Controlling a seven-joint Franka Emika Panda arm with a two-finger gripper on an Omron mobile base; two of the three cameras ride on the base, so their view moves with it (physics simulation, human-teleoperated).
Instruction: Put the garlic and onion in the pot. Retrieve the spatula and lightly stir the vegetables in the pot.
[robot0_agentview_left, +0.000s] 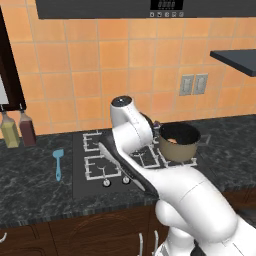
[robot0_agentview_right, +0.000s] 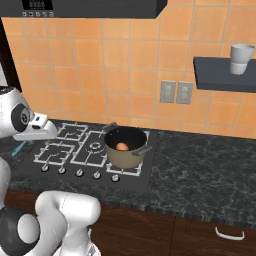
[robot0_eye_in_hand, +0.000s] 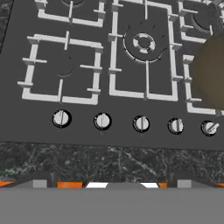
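- The white arm (robot0_agentview_left: 150, 150) is reaching forward over the front of the stovetop (robot0_eye_in_hand: 105, 65).
- The gripper's (robot0_eye_in_hand: 113, 181) two finger tips are standing far apart at the bottom of the hand view, spread wide and holding nothing.
- The hand camera is looking down on the row of five knobs (robot0_eye_in_hand: 141, 124) along the stove's front edge, with the white burner grates just beyond them.
- The pot (robot0_agentview_right: 125, 146) is sitting on the right side of the stovetop, upright, with an orange-tan rounded item (robot0_agentview_right: 122, 146) lying inside it; whether this is the onion or the garlic I cannot tell.
- The spatula (robot0_agentview_left: 58, 162) is lying flat on the dark counter (robot0_agentview_left: 30, 180) left of the stove, well apart from the pot, head pointing toward the wall.
- Two bottles (robot0_agentview_left: 19, 129) are standing at the counter's back left.
- A white cup (robot0_agentview_right: 241, 58) is sitting on the dark wall shelf (robot0_agentview_right: 220, 74) at the right.
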